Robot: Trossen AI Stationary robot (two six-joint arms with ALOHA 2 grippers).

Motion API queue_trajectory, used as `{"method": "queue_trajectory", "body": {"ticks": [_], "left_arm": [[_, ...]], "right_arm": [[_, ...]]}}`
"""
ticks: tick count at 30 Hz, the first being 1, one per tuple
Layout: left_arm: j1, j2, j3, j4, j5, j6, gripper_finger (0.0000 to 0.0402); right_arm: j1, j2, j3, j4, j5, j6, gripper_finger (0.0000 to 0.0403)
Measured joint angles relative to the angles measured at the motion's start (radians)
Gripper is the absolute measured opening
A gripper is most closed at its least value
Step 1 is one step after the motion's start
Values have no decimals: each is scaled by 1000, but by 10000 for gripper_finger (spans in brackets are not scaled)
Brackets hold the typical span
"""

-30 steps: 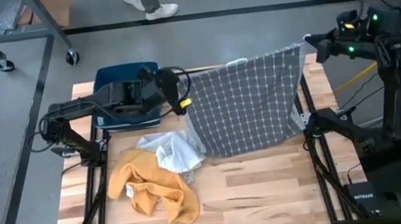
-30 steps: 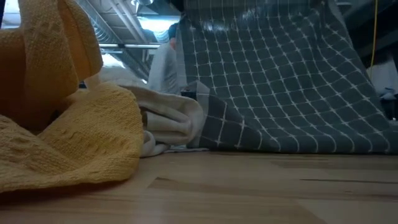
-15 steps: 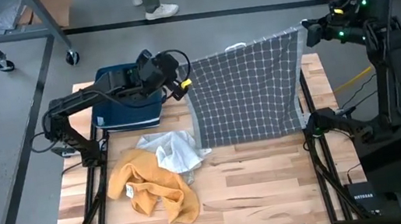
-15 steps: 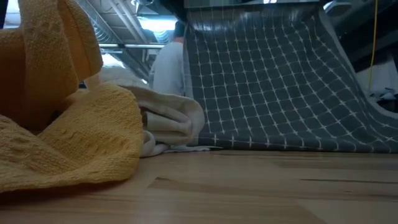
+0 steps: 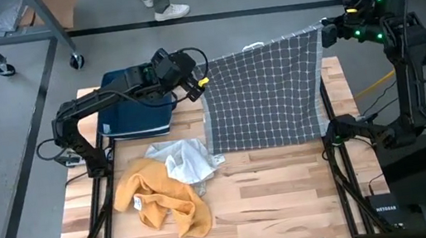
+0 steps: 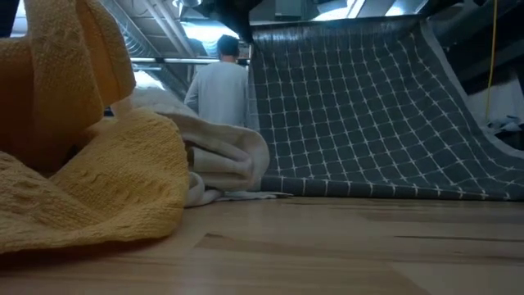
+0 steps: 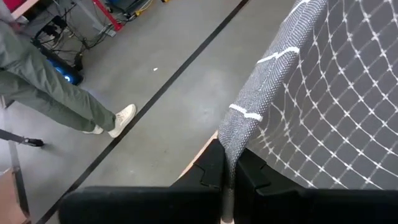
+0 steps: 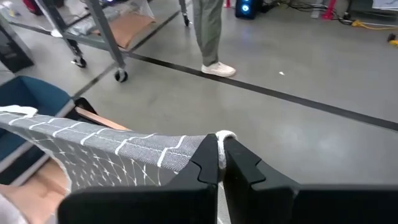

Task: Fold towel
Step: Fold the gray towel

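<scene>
A grey towel [image 5: 264, 99] with a white grid hangs spread between my two grippers over the far half of the table. Its lower edge [image 6: 368, 195] rests on the wood. My left gripper [image 5: 199, 87] is shut on the upper left corner and my right gripper [image 5: 324, 35] on the upper right corner, both raised above the table's far edge. The top edge runs almost straight between them. My left gripper pinches the towel's upper left corner [image 7: 235, 138] between its two fingers, which slant down and reach toward the table's right. The cloth runs taut from the corner and hangs below it. My right gripper pinches the upper right corner [image 8: 222, 137] between its two fingers, reaching toward the table's left. A small tip of cloth sticks out past the fingertips, and the top edge [image 8: 124, 146] leads off taut.
A crumpled orange towel [image 5: 161, 197] and a white cloth [image 5: 184, 161] lie at the near left of the table. A dark blue box [image 5: 136, 105] stands at the far left under my left arm. A person [image 6: 217, 82] walks on the floor beyond the table.
Both grippers have gone toward the table's far edge, the left one also a little to the right. The towel's top edge has been drawn straighter. Its lower edge has slid along the wood toward the far side, and the fold at its lower left has pulled flat.
</scene>
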Motion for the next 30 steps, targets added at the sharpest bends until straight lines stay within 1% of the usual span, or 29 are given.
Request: {"method": "queue_trajectory", "body": {"ticks": [10, 18, 20, 23, 27, 30], "left_arm": [[6, 1, 0, -3, 9, 22, 0], [5, 1, 0, -25, 46, 0, 0], [5, 1, 0, -36, 76, -1, 0], [-6, 1, 0, -37, 122, -3, 0], [-27, 1, 0, -58, 126, -3, 0], [-42, 1, 0, -102, 130, -4, 0]], "right_arm": [[0, 9, 0, -16, 24, -35, 6], [0, 1, 0, -53, 30, 6, 6], [0, -2, 0, -60, 36, 9, 6], [3, -1, 0, -119, 45, 18, 6], [29, -2, 0, -207, 81, 18, 6], [48, -1, 0, -264, 103, -1, 6]]}}
